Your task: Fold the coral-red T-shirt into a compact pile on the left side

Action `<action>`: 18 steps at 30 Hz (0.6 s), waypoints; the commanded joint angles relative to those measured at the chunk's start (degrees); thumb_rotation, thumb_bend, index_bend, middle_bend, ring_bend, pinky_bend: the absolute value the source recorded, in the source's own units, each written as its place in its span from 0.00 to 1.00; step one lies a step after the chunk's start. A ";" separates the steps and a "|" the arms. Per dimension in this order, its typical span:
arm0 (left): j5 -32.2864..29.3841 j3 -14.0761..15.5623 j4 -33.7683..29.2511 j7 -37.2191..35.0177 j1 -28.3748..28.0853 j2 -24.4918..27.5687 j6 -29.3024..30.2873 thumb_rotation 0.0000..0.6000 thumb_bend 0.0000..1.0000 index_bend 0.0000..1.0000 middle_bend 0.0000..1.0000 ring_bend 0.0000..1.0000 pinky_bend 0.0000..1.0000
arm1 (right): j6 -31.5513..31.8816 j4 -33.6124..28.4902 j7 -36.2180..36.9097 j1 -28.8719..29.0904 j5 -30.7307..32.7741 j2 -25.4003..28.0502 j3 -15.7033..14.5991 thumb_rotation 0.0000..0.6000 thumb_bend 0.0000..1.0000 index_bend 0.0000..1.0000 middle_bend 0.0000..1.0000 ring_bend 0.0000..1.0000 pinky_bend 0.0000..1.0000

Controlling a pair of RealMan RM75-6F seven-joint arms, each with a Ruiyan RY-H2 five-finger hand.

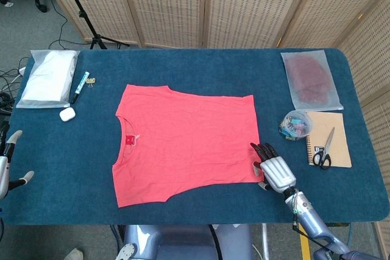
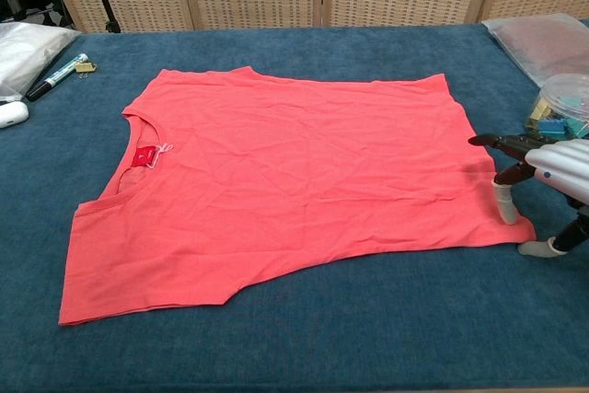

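Observation:
The coral-red T-shirt (image 1: 186, 141) lies flat on the blue table (image 1: 195, 68), collar to the left and hem to the right. It also fills the middle of the chest view as the T-shirt (image 2: 294, 172). My right hand (image 1: 275, 170) is at the hem's near corner with its fingers apart. In the chest view the right hand (image 2: 548, 190) has one pale fingertip (image 2: 505, 206) down on the shirt's edge and another resting on the table beside the corner. It grips no cloth. My left hand (image 1: 7, 159) shows at the far left edge, fingers spread, holding nothing.
A white bag (image 1: 47, 77), a marker (image 1: 80, 86) and a white earbud case (image 1: 67, 114) lie at the back left. On the right are a clear pouch (image 1: 311, 80), a tub of clips (image 1: 295, 125) and a notebook (image 1: 338, 129) with scissors (image 1: 323, 150).

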 commanded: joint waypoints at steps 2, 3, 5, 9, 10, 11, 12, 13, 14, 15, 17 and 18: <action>0.02 0.02 0.00 0.06 -0.02 -0.01 -0.03 1.00 0.00 0.00 0.00 0.00 0.00 | -0.07 -0.07 -0.08 0.07 0.13 0.07 0.00 1.00 0.82 0.57 0.00 0.00 0.00; 0.01 0.03 0.00 0.06 -0.02 -0.02 -0.05 1.00 0.00 0.00 0.00 0.00 0.00 | -0.09 -0.10 -0.11 0.09 0.20 0.08 0.03 1.00 0.83 0.57 0.00 0.00 0.00; -0.02 0.01 0.00 -0.02 -0.04 0.00 -0.09 1.00 0.00 0.00 0.00 0.00 0.00 | -0.16 -0.26 -0.16 0.17 0.38 0.12 0.13 1.00 0.83 0.57 0.00 0.00 0.00; -0.09 -0.03 -0.01 -0.20 -0.02 0.08 -0.08 1.00 0.00 0.00 0.00 0.00 0.00 | 0.02 -0.82 -0.21 0.30 0.52 0.35 0.37 1.00 0.83 0.57 0.00 0.00 0.00; -0.09 -0.02 -0.03 -0.27 -0.01 0.12 -0.10 1.00 0.00 0.00 0.00 0.00 0.00 | 0.02 -1.01 -0.34 0.36 0.56 0.45 0.42 1.00 0.83 0.57 0.00 0.00 0.00; -0.10 -0.03 -0.02 -0.28 -0.02 0.13 -0.11 1.00 0.00 0.00 0.00 0.00 0.00 | 0.00 -1.21 -0.52 0.42 0.60 0.56 0.46 1.00 0.83 0.57 0.00 0.00 0.00; -0.08 -0.02 0.00 -0.28 -0.03 0.15 -0.12 1.00 0.00 0.00 0.00 0.00 0.00 | -0.02 -1.34 -0.66 0.45 0.64 0.62 0.49 1.00 0.83 0.57 0.00 0.00 0.00; -0.08 -0.01 -0.01 -0.30 -0.03 0.16 -0.13 1.00 0.00 0.00 0.00 0.00 0.00 | -0.07 -1.51 -0.85 0.49 0.74 0.70 0.54 1.00 0.83 0.57 0.00 0.00 0.00; -0.06 -0.02 -0.04 -0.31 -0.03 0.17 -0.12 1.00 0.00 0.00 0.00 0.00 0.00 | -0.21 -1.65 -1.01 0.53 0.91 0.76 0.58 1.00 0.83 0.57 0.00 0.00 0.00; -0.04 -0.02 -0.05 -0.33 -0.03 0.18 -0.12 1.00 0.00 0.00 0.00 0.00 0.00 | -0.29 -1.74 -1.11 0.55 1.01 0.79 0.60 1.00 0.83 0.57 0.00 0.00 0.00; -0.02 -0.02 -0.06 -0.41 0.01 0.22 -0.04 1.00 0.00 0.00 0.00 0.00 0.00 | -0.47 -1.90 -1.31 0.58 1.26 0.83 0.63 1.00 0.83 0.57 0.00 0.00 0.00; -0.03 -0.02 -0.05 -0.45 0.03 0.24 -0.01 1.00 0.00 0.00 0.00 0.00 0.00 | -0.51 -1.95 -1.38 0.59 1.34 0.83 0.62 1.00 0.83 0.57 0.00 0.00 0.00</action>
